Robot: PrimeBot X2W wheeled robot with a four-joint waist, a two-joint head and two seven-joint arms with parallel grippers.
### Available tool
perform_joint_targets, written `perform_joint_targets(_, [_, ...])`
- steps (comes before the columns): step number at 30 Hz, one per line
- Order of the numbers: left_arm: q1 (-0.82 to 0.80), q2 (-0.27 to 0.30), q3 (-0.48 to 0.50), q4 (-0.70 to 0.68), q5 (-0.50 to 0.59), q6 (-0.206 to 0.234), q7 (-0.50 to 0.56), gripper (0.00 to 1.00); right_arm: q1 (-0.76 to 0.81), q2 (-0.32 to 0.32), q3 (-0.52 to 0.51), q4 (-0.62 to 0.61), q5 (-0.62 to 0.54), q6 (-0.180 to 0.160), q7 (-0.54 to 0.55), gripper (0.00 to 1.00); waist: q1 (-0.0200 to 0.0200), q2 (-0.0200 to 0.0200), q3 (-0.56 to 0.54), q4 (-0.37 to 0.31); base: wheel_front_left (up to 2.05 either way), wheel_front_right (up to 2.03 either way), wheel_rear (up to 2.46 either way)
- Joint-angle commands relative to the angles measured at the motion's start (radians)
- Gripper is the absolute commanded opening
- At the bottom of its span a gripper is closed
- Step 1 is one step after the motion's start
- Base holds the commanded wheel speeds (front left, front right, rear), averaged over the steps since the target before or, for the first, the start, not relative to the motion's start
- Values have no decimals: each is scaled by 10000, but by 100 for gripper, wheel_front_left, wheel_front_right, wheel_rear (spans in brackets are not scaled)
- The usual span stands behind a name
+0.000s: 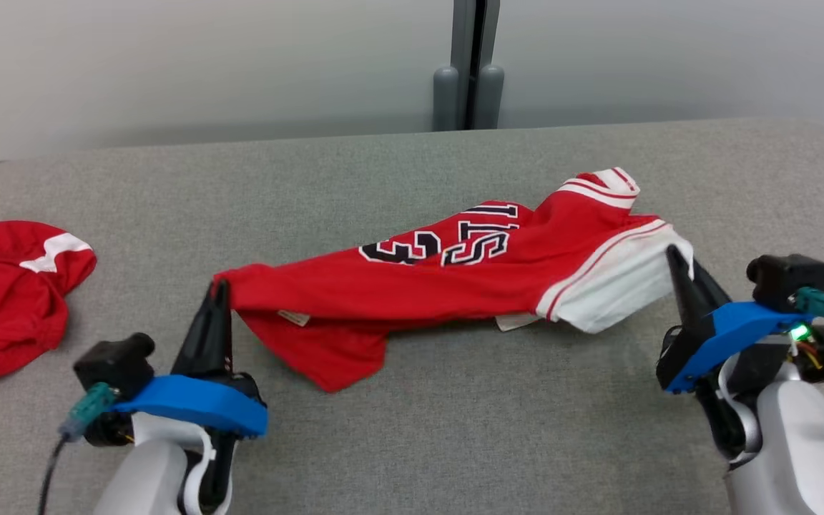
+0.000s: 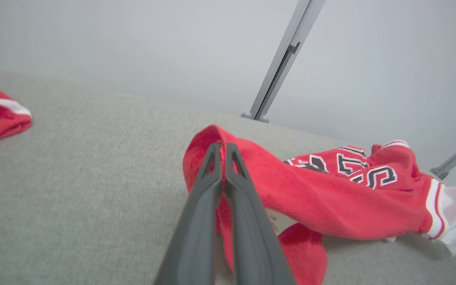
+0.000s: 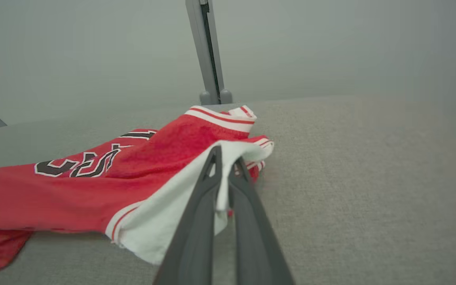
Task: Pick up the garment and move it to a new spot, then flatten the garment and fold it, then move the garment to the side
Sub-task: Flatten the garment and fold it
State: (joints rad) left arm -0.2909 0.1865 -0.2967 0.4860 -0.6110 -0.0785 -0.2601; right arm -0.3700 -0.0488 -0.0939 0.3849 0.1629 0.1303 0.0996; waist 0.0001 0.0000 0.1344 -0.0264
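The left gripper [image 1: 220, 287] is pinching a red corner of the garment [image 1: 455, 279], its 2 dark fingers pressing together with the cloth folding over their tips. The right gripper [image 1: 672, 254] is doing the same at the opposite end. Its 2 fingers are clamping a white edge panel, and the right wrist view is showing a strip of white cloth caught between them.

The garment is hanging between the 2 grippers as a long, sagging band. Both ends are lifting off the surface at the grips, the middle with its black-and-white lettering is drooping low, and a red flap near the left end appears to be resting on the table [image 1: 455, 443]. The long axis is running left to right across the head view, tilting a little away from the robot toward the right. Each arm is therefore sitting at its own end, and neither is nearer the whole.

By my judgement the coming move is turning on that line. The 2 grippers are needing to travel together and hold their spacing, or the band is going to slacken and bunch, or slip out of a pinch.

The table is wearing a grey woven covering, with bare room in front of and behind the garment. A second red garment [image 1: 4, 293] is lying crumpled at the far left, well apart. Behind the table a pale wall [image 1: 169, 64] is standing, with a grey post [image 1: 468, 71] at its middle.
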Motion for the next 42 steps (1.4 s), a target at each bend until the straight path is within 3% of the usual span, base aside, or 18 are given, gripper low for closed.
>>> perform_joint_targets(1, [117,53,109,-219,-123,-15,-45,0,161,-33,-43,-227,-33,9,59,0,-1,0,-124,-101,0,0,0])
perform_joint_targets(5, [235,480,615,-2394,-727,-79,377,0,313,-29,-310,-2450,-77,8,710,0,-1,0,-437,-215,0,0,0])
perform_joint_targets(10, [-63,1081,1080,-4914,-1515,121,1805,0,95,-23,-506,-4763,-169,9,1883,0,-1,0,-614,-358,0,0,0])
perform_joint_targets(15, [-651,1549,1556,-6586,-2557,428,3264,0,-571,-291,-584,-6153,-165,9,2741,0,-1,0,-540,-457,0,0,0])
perform_joint_targets(20, [-1457,2007,1841,-7362,-3271,840,4558,0,-1549,-734,-560,-6690,135,9,3283,0,-1,0,-148,-558,0,0,0])
perform_joint_targets(26, [-2725,2356,2176,-6878,-3553,1385,5357,0,-3309,-1025,-298,-5423,1153,8,3176,0,-1,0,1167,-790,0,0,0])
perform_joint_targets(32, [-5180,2573,2354,-5268,-2902,1606,5048,0,-6135,-942,31,-2747,1515,8,1703,0,-1,0,2975,-1031,0,0,0])
perform_joint_targets(38, [-8029,2555,2408,-3552,-2219,1113,3759,0,-9123,-1029,442,-700,2063,6,-679,0,-1,0,3799,-1252,0,0,0])
perform_joint_targets(42, [-9331,2513,2476,-2550,-1883,781,2805,0,-10546,-1615,1156,154,1473,4,-2051,0,-1,0,3853,-1353,0,0,0])
